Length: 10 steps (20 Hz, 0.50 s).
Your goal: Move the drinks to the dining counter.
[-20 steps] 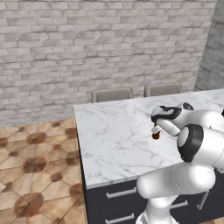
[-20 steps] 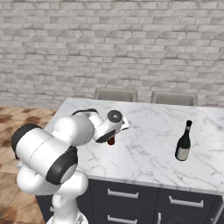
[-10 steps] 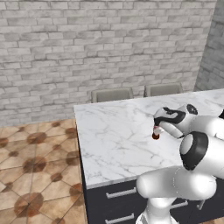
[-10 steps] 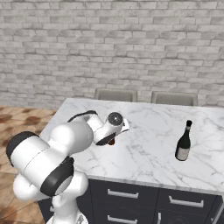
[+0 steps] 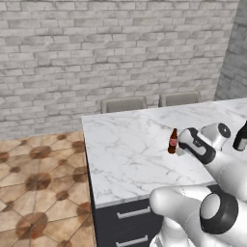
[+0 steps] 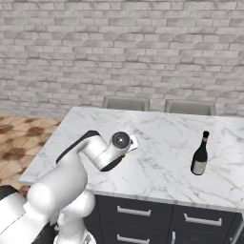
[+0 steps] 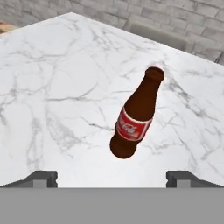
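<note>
White marble dining counter (image 5: 125,154) is carrying the dark brown bottle (image 7: 134,116), standing upright just ahead of my gripper (image 7: 111,177), whose fingers are spreading wide and gripping nothing, while the black bottle (image 6: 200,155) is standing well apart.

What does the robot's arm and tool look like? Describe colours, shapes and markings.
The arm is glossy white, made of rounded tubular links with dark grey round joint caps and black bands. The tool ends in two small dark grey, blocky fingertips. No cables or markings are visible.
</note>
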Motion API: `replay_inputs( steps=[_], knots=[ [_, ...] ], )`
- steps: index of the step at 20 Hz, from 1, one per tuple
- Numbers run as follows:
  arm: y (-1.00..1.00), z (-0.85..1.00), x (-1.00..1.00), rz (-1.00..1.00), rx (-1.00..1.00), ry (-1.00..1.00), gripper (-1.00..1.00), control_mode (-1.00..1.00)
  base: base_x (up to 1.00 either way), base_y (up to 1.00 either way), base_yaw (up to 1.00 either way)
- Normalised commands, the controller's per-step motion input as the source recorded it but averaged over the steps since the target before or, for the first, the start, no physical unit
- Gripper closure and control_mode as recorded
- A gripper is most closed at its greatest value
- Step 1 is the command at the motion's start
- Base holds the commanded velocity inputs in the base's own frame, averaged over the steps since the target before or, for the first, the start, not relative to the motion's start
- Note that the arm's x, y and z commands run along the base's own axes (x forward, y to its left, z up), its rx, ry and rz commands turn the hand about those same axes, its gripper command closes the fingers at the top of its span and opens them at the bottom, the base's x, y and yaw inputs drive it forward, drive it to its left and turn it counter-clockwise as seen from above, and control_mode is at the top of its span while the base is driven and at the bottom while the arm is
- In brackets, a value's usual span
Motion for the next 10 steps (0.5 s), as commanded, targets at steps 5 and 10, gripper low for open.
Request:
replay_inputs(
  steps=[5, 10],
  knots=[
    [0.0, 0.46, -0.55, -0.09, 0.0, 0.01, -1.0, -1.0, 0.0, 0.0, 0.0],
    [0.02, 0.51, -0.28, -0.19, 0.0, 0.12, -1.0, -1.0, 0.0, 0.0, 0.0]
  ],
)
